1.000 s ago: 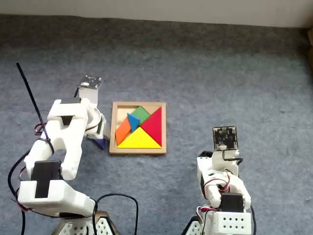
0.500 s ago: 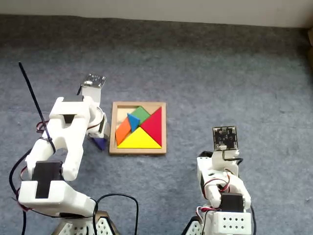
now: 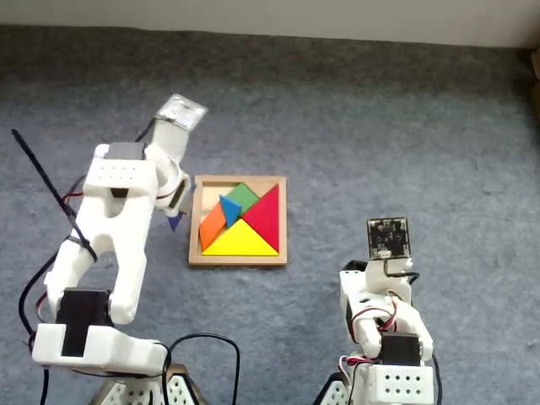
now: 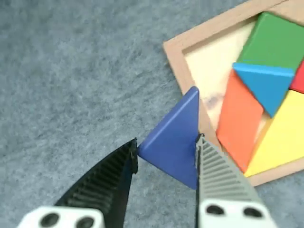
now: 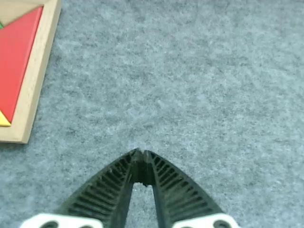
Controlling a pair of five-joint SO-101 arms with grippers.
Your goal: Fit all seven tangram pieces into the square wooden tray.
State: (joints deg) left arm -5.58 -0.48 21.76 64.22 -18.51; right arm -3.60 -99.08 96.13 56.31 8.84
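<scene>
One navy triangle (image 4: 173, 142), pinched by the left gripper (image 4: 166, 143), has moved up beside the tray (image 3: 196, 253), ready for its gap; right gripper (image 5: 141, 156) fingers pressed together.

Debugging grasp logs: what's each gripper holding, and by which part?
Left gripper holds the blue triangle, one finger at a corner, the other on the opposite edge. Right gripper is shut on nothing.

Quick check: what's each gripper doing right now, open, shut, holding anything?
Left gripper: shut on the dark blue triangle.
Right gripper: shut, holding nothing.
</scene>
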